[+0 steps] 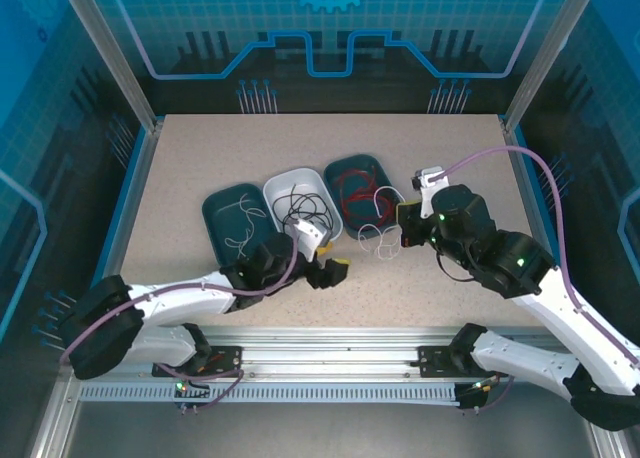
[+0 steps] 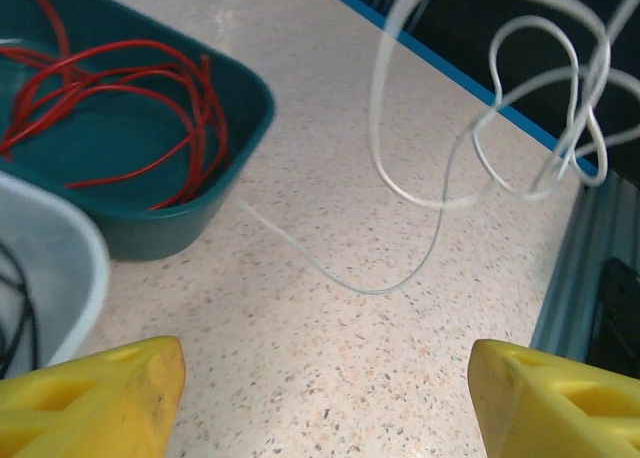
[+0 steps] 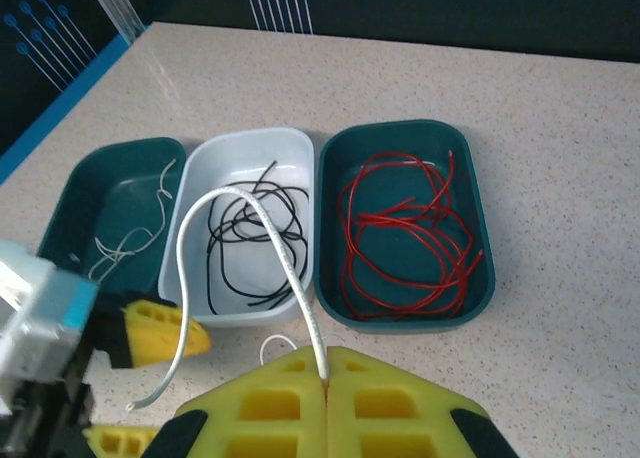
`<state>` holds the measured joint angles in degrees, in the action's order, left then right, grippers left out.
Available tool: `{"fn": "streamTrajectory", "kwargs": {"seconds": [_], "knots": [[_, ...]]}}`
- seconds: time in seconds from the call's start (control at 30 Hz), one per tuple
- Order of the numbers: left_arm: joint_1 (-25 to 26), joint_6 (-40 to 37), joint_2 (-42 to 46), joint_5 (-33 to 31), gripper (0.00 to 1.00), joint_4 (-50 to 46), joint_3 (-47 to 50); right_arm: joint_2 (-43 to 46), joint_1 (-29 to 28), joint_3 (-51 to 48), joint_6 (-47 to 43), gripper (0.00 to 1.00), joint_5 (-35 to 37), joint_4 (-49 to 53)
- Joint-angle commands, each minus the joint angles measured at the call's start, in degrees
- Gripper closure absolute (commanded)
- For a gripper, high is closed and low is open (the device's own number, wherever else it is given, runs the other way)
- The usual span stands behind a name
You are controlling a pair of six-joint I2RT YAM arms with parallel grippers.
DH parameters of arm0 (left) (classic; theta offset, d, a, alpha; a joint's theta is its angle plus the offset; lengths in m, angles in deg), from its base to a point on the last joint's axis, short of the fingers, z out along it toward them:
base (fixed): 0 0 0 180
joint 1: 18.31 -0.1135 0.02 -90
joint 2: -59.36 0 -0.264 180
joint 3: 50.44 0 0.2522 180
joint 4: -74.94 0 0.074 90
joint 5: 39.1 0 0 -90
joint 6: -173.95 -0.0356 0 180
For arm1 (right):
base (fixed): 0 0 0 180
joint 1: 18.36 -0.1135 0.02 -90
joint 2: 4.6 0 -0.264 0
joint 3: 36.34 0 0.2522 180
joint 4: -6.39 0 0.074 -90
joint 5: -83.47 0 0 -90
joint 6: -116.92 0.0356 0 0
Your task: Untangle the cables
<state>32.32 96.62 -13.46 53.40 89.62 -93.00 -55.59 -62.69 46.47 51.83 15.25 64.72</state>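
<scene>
Nearest, low in the top view: left gripper (image 1: pixel 335 271) released over the surface (image 1: pixel 200 148); right gripper (image 1: pixel 407 228) clenched on white cable (image 1: pixel 378 230).
Left wrist: yellow fingers (image 2: pixel 100 398) apart, white cable (image 2: pixel 480 128) looping upper right.
Right wrist: gripper (image 3: pixel 327 368) pinching white cable (image 3: pixel 180 278); red cables (image 3: pixel 400 238) in teal tray (image 3: pixel 400 321), right.

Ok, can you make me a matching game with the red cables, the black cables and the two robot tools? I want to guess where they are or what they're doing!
Things:
1. red cables
2. black cables
3. left tool
4. right tool

Places or states:
A. shut on a white cable
B. in the white tray
C. open, holding nothing
D. in a teal tray

Pairs: 1-D, 2-B, 3-C, 4-A.
</scene>
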Motion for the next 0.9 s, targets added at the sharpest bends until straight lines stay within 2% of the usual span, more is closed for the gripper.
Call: {"fn": "streamTrajectory", "kwargs": {"seconds": [0.0,0.13,0.3,0.7,0.8,0.87], "knots": [[2.27,-6.83,-2.43,2.61,0.24,14.45,1.51,1.13,-0.72,3.43,-0.83,1.00,-0.68,-0.27],[5.96,-13.04,-6.98,1.59,0.24,25.71,2.95,1.06,-0.58,6.37,0.67,1.00,-0.69,-0.02],[10.15,-20.25,-12.01,-1.04,0.24,30.34,0.73,1.32,-0.64,8.69,1.91,1.00,-1.65,-0.37],[12.01,-23.73,-23.14,-12.17,0.27,41.45,-3.86,0.97,-0.52,9.45,3.46,1.00,-3.72,-1.77],[11.97,-24.25,-24.80,-13.57,0.35,41.89,-5.20,0.97,-0.52,9.39,3.60,1.00,-4.10,-2.04],[12.03,-24.16,-25.43,-14.24,0.51,41.77,-5.81,0.97,-0.55,9.43,3.57,1.00,-4.14,-2.13]]}}
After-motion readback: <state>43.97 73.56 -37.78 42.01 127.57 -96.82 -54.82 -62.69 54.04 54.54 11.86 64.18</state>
